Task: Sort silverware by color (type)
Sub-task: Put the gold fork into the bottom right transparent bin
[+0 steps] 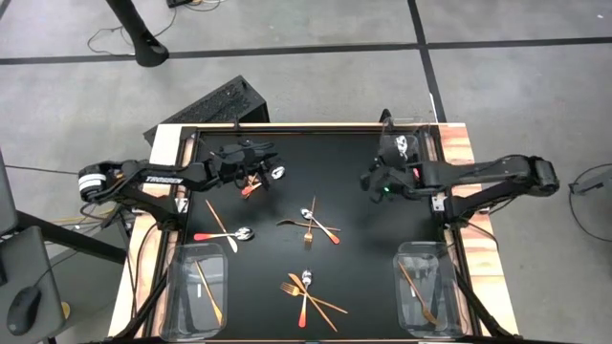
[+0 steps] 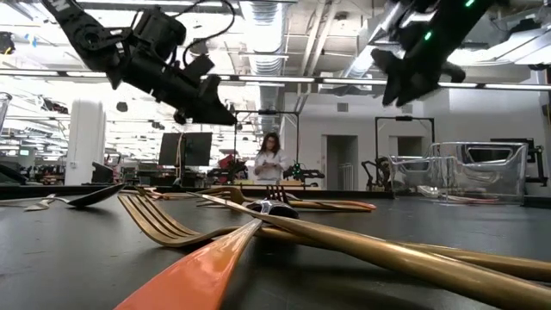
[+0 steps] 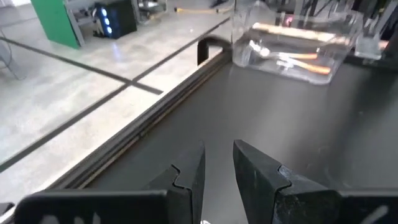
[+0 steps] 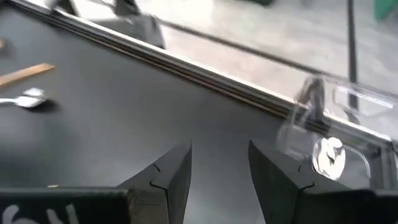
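Silverware lies loose on the black mat (image 1: 363, 277). A crossed bunch (image 1: 311, 227) sits mid-table and another (image 1: 306, 291) by the near edge. A red-handled spoon (image 1: 225, 234) and a gold stick (image 1: 218, 218) lie at the left. Another red-handled spoon (image 1: 260, 182) lies just nearside of my left gripper (image 1: 268, 156). That gripper hangs above the mat with a narrow gap between its fingers (image 3: 217, 149), and nothing shows in the gap. My right gripper (image 1: 368, 180) hovers open and empty (image 4: 219, 152) beside the far-right clear bin (image 4: 336, 124), which holds red-handled silver pieces (image 3: 292, 59).
Two more clear bins stand at the near corners, the left one (image 1: 196, 291) and the right one (image 1: 426, 291), each with gold pieces inside. A dark box (image 1: 215, 105) lies beyond the far-left corner. A person (image 2: 271, 159) stands far off in the room behind.
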